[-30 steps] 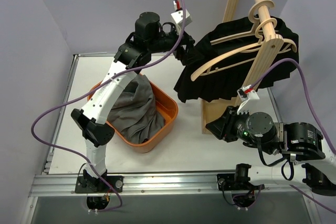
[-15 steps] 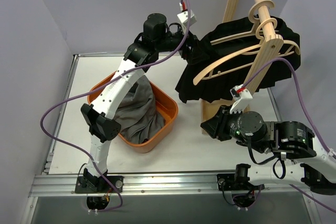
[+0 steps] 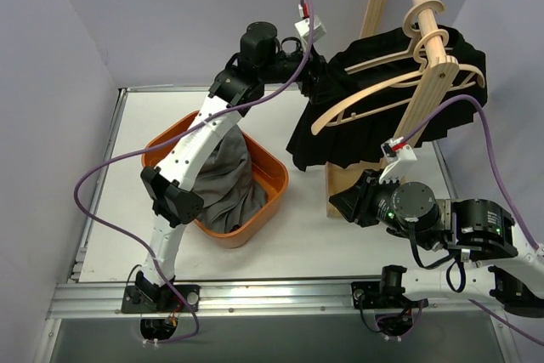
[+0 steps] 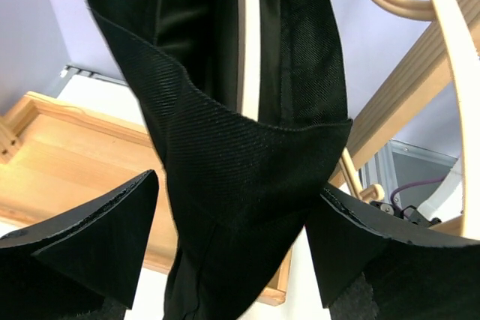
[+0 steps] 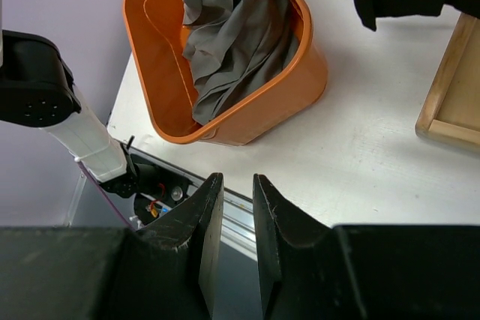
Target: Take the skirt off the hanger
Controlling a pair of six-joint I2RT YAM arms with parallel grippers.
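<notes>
Skirt (image 3: pixel 340 133): black, draped on a pale wooden hanger (image 3: pixel 365 98) that hangs from the wooden rack (image 3: pixel 418 112) at the far right corner of the worktop.
Left gripper (image 4: pixel 238 185): raised to the skirt's left end, fingers apart, with a fold of black fabric between them. It has not pinched the fabric.
Right gripper (image 5: pixel 238 179): raised beside the rack, fingers almost together and holding nothing.
Orange tub (image 3: pixel 274 195): mid-worktop, left of the rack, holding grey cloth (image 3: pixel 221 180).
Step in hand: apparently taking hold of the skirt, which sits fully on the hanger.
Next move: likely calls for the left fingers to close on fabric alone, since the left wrist view shows a pale hanger arm running just behind the fold. The skirt would then be drawn off the hanger's left end.
Risk: a pull could swing the hanger or lift it off the rack.
</notes>
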